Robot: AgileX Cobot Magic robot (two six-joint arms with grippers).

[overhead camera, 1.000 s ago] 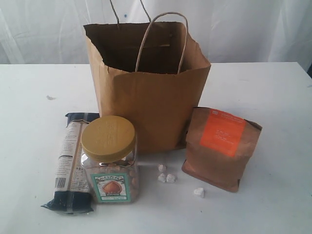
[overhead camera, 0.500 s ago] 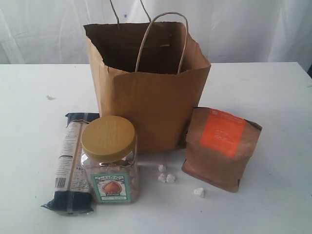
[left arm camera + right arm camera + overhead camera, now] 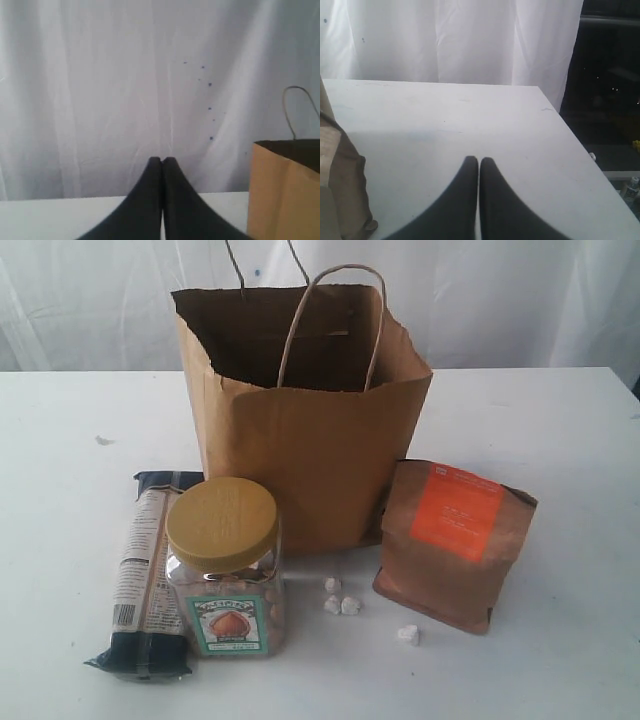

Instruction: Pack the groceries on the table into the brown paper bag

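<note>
Standing open on the bench point(image 3: 560, 440), brown paper bag point(image 3: 300, 450), nut jar point(image 3: 225, 565), long packet point(image 3: 145, 570), orange-labelled pouch point(image 3: 455, 540) sat before it, left gripper point(image 3: 162, 160) and right gripper point(image 3: 479, 160) were clenched, empty.

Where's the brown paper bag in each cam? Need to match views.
Exterior: brown paper bag centre, upright, open.
Left wrist: at the picture's right edge, one handle showing.
Right wrist: brown paper at the picture's left edge; bag or pouch, cannot tell.
Shared landmark: white curtain behind the table.
</note>
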